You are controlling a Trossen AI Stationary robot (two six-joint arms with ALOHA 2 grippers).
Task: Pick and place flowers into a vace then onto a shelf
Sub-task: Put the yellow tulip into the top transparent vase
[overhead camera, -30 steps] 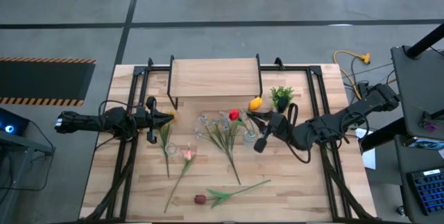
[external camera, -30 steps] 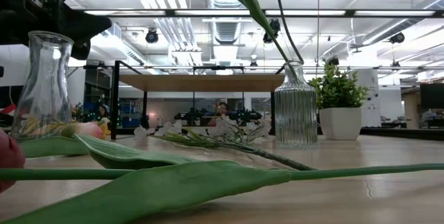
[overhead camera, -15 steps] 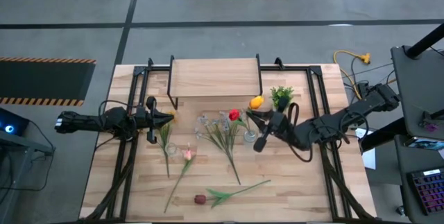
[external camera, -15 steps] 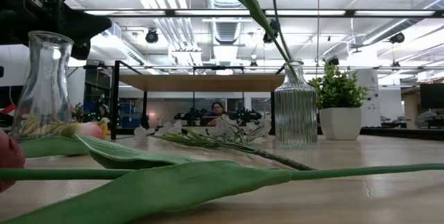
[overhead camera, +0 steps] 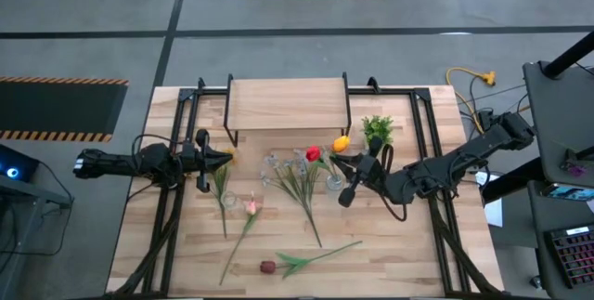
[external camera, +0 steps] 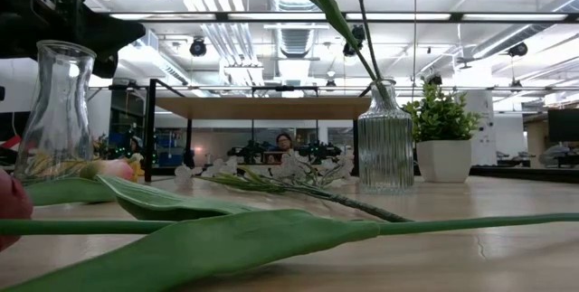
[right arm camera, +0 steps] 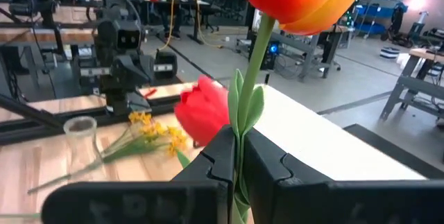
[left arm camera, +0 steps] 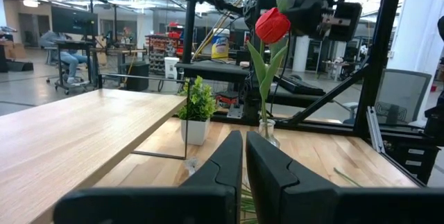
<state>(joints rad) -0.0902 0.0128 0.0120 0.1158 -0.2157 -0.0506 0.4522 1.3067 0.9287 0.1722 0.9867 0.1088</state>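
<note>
Near the middle of the table, your right gripper [overhead camera: 347,164] has its fingers clamped on the green stem of the orange tulip [overhead camera: 342,141], holding the flower over the ribbed glass vase [external camera: 384,152]. A red tulip [overhead camera: 314,154] already stands in that vase, its head just beside the orange one. The small potted plant [overhead camera: 377,129] stands near, on the vase's right in the low view. The shelf [overhead camera: 287,104] stands at the far edge, its plank top bare. Your left gripper [overhead camera: 224,158] waits at the table's left side with its fingers pressed together on nothing, beside a spray of yellow blossoms [overhead camera: 220,180]. A second, smooth glass vase [external camera: 56,111] stands near that arm. On the tabletop you have 3 more flowers lying loose: a white spray [overhead camera: 295,179], a pink tulip [overhead camera: 250,209] and a maroon tulip [overhead camera: 269,267].
</note>
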